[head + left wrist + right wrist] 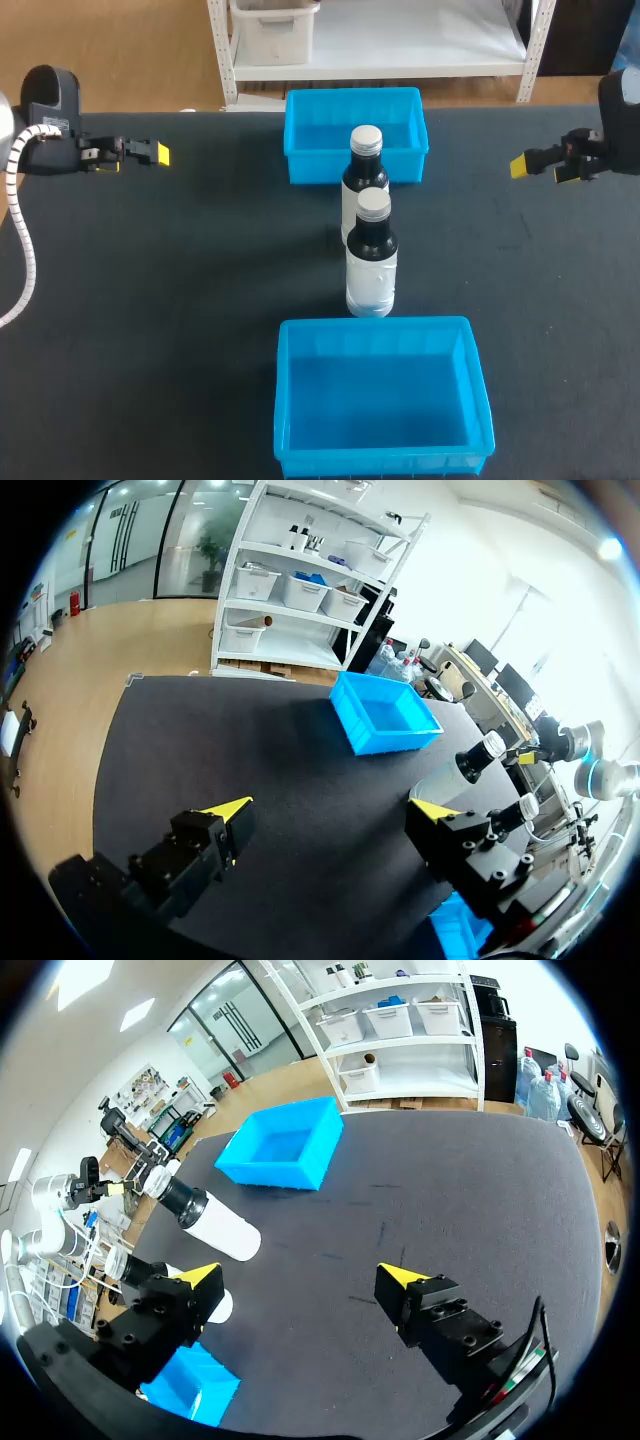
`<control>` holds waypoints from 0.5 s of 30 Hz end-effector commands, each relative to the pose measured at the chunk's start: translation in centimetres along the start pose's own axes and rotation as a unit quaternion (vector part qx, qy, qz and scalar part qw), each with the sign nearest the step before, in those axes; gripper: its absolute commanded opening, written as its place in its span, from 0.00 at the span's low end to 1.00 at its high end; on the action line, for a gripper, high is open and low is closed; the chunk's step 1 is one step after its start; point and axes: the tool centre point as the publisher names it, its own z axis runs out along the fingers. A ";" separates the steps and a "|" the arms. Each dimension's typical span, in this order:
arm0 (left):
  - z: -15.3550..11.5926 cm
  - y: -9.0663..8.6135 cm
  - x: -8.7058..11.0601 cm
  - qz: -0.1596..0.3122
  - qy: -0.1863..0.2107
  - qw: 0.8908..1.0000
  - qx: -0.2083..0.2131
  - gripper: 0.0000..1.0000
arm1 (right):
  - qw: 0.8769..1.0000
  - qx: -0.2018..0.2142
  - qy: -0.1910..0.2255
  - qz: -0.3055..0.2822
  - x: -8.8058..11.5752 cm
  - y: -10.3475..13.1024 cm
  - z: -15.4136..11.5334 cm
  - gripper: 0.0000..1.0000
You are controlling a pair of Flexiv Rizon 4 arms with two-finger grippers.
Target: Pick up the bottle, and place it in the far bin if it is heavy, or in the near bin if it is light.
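Observation:
Two dark bottles with white labels and silver caps stand in a row mid-table: the far bottle point(363, 178) just before the far blue bin point(330, 168), the near bottle point(371, 258) just behind the near blue bin point(375, 326). My left gripper point(150, 153) hovers open at the far left, and my right gripper point(535, 163) hovers open at the far right; both are well away from the bottles. In the left wrist view the open gripper point(330, 810) faces the bottles point(470, 765) and the far bin point(390, 742). Ahead of the open right gripper point(300, 1278) is a bottle point(215, 1225), with the far bin point(270, 1172) beyond.
The dark table point(180, 300) stretches bare on both sides of the bottle row. Both bins hold nothing. A corner of the near bin point(190, 1380) shows under my right gripper's finger.

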 end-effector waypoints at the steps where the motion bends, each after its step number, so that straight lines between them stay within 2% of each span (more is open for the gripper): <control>1: 0.0 0.0 0.0 0.000 0.000 1.000 0.000 1.00 | 1.000 -0.003 0.000 0.000 -0.1 -0.1 0.1 1.00; 14: 0.0 0.0 0.0 0.000 0.000 1.000 0.000 1.00 | 1.000 0.001 0.004 -0.005 -0.1 -0.2 0.1 1.00; 15: 0.0 0.0 0.0 0.000 0.000 1.000 0.000 1.00 | 1.000 -0.010 0.008 -0.011 -0.1 -0.2 0.3 1.00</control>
